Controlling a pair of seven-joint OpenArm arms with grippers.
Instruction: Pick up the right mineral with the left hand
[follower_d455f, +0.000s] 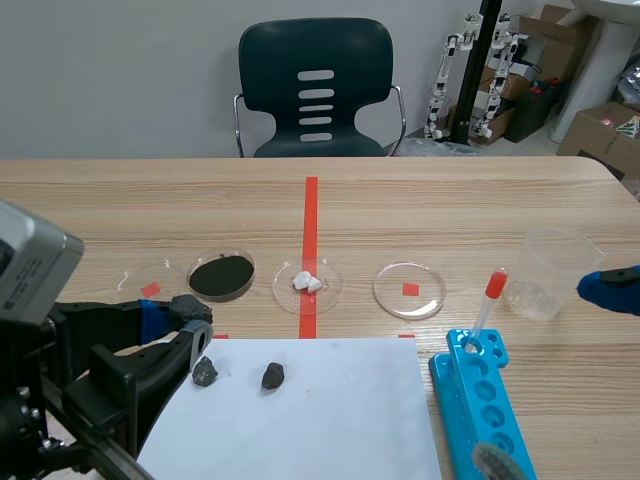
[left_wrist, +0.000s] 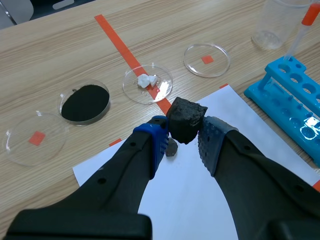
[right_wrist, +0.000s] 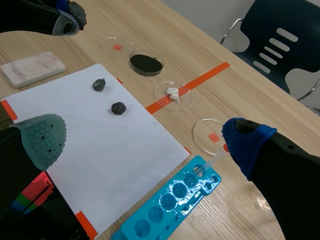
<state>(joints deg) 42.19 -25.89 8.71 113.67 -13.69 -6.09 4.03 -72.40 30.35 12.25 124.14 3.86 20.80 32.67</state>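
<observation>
Wood table (follower_d455f: 500, 200) w/ paper (follower_d455f: 330, 420), chair (follower_d455f: 315, 90) behind; left gripper (left_wrist: 182, 139) holds mineral (left_wrist: 185, 119)

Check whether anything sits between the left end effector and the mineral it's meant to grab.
Nothing visible does. The left end effector is already shut on a dark mineral, with both pads pressed straight against it. Two other minerals lie on the white paper, neither in the grip.
</observation>
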